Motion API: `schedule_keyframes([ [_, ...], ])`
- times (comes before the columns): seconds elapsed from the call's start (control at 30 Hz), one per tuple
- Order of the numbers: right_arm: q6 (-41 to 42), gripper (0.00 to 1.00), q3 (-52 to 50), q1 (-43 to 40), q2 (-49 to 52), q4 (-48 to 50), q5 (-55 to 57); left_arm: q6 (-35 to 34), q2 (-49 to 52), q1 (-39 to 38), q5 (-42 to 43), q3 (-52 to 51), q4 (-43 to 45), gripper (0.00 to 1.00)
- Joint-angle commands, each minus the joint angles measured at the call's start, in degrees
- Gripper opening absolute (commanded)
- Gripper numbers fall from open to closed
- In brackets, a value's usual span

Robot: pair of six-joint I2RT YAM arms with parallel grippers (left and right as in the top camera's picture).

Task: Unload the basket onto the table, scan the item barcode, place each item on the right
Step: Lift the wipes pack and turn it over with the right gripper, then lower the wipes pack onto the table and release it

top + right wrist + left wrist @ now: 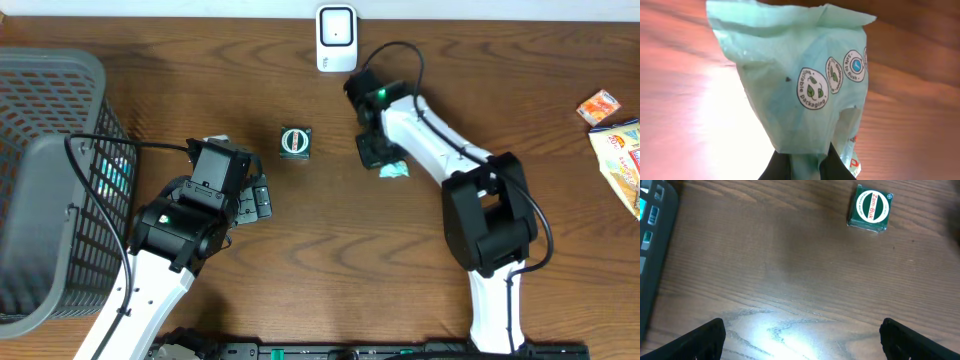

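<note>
**Teal packet pinched below the scanner, not yet presented**

Nearest the scanner [336, 38], which stands at the table's back edge, the right gripper [378, 155] is clenched on the teal packet [805, 85]. Its two dark fingers [775, 170] pinch one end, so the rest of the film hangs loose and crumpled, and the round printed badges face the wrist camera. No barcode shows on that face. It may be on the other side or lost in the folds. Holding it by the edge leaves most of the wrapper free to turn toward the reader. The packet sits in front of the scanner and slightly to its right, near it but not against its window.

About as near, in front and a little left of the scanner, a green box [870, 210] lies flat on the wood, apart from both arms.

Farther out on that side, the left gripper [800, 337] hovers with jaws spread wide and nothing between them, apparently waiting its turn.

Farthest left of the scanner is the grey basket [50, 70], and far to its right lie the snack packets [618, 150].
</note>
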Motion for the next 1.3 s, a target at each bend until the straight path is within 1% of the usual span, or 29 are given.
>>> schedule_keyframes([
  [0.0,-6.8,0.01,4.3,-3.9,0.5,-0.7,-20.7,0.1,0.2,0.2,-1.0,0.2,-0.1,0.98],
  [0.03,-8.2,0.01,4.6,-5.0,0.5,-0.6,-25.5,0.1,0.2,0.2,-0.9,0.2,-0.1,0.98],
  [0.07,-10.8,0.01,4.7,-7.4,0.5,-0.1,-34.4,0.1,0.2,0.2,-1.0,0.2,-0.1,0.98],
  [0.2,-16.2,0.01,4.2,-12.8,0.5,0.2,-50.6,0.1,0.2,0.2,-0.9,0.2,-0.1,0.98],
  [0.37,-20.4,0.01,1.3,-18.1,0.5,0.3,-63.5,0.1,0.2,0.2,-0.9,0.2,-0.1,0.98],
  [0.53,-21.4,0.01,-6.2,-21.1,0.5,4.0,-69.9,0.1,0.2,0.2,-0.9,0.2,-0.1,0.98],
  [0.73,-17.6,0.01,-15.7,-23.5,0.5,11.2,-69.8,0.1,0.2,0.2,-0.9,0.2,-0.1,0.98],
  [0.87,-16.0,0.02,-16.2,-25.0,0.5,10.3,-62.1,0.1,0.2,0.2,-0.9,0.2,-0.1,0.98],
  [0.9,-14.5,0.06,-15.8,-25.4,0.5,9.5,-59.2,0.1,0.2,0.2,-1.0,0.2,-0.1,0.98],
  [0.97,-12.6,0.17,-14.6,-26.2,0.5,7.4,-52.6,0.1,0.2,0.2,-0.9,0.2,-0.1,0.98],
  [1.03,-12.6,0.23,-12.8,-26.9,0.5,4.5,-47.6,0.1,0.2,0.2,-0.9,0.2,-0.1,0.98],
  [1.1,-12.6,0.31,-10.3,-27.5,0.5,1.5,-43.7,0.1,0.2,0.2,-1.0,0.2,-0.1,0.98],
  [1.13,-12.6,0.36,-7.6,-27.6,0.5,-1.6,-40.7,0.1,0.2,0.2,-1.0,0.2,-0.1,0.98],
  [1.27,-12.9,0.45,-2.5,-27.3,0.5,-5.9,-37.2,0.1,0.2,0.2,-0.9,0.2,-0.1,0.98],
])
